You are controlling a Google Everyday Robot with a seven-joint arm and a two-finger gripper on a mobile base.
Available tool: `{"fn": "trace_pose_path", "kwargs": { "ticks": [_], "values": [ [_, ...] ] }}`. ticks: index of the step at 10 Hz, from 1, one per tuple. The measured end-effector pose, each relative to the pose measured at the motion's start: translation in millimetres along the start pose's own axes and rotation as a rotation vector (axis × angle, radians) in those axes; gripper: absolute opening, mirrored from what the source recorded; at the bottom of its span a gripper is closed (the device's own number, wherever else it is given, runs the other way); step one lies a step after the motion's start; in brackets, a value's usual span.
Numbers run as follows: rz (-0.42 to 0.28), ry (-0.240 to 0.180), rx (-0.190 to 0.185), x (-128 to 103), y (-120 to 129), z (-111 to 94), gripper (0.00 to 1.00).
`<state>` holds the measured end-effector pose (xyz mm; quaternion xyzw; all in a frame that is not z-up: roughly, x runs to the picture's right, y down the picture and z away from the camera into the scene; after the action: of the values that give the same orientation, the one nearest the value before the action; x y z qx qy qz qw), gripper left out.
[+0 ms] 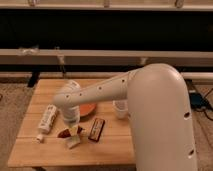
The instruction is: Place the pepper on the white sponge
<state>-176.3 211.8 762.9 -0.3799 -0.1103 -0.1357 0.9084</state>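
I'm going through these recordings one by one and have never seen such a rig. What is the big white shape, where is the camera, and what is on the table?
The big white shape is the robot's single arm. The one camera looks past it, down onto a wooden table. The arm bends at an elbow and reaches down. Its end effector sits low over the table's front left part, right by a small dark red pepper and a pale white sponge. Around them lie a white tube, a dark box, an orange plate and a white cup. Whether the pepper is held cannot be told.
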Motion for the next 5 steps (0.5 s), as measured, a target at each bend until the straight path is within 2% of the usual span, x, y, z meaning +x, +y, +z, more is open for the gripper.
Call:
{"fn": "trace_pose_path", "kwargs": {
  "ticks": [2, 5],
  "values": [
    [0.002, -0.003, -0.008, 0.5, -3.4, 8.7, 0.03],
    [-0.009, -0.009, -0.004, -5.1, -6.3, 10.5, 0.31]
  ]
}}
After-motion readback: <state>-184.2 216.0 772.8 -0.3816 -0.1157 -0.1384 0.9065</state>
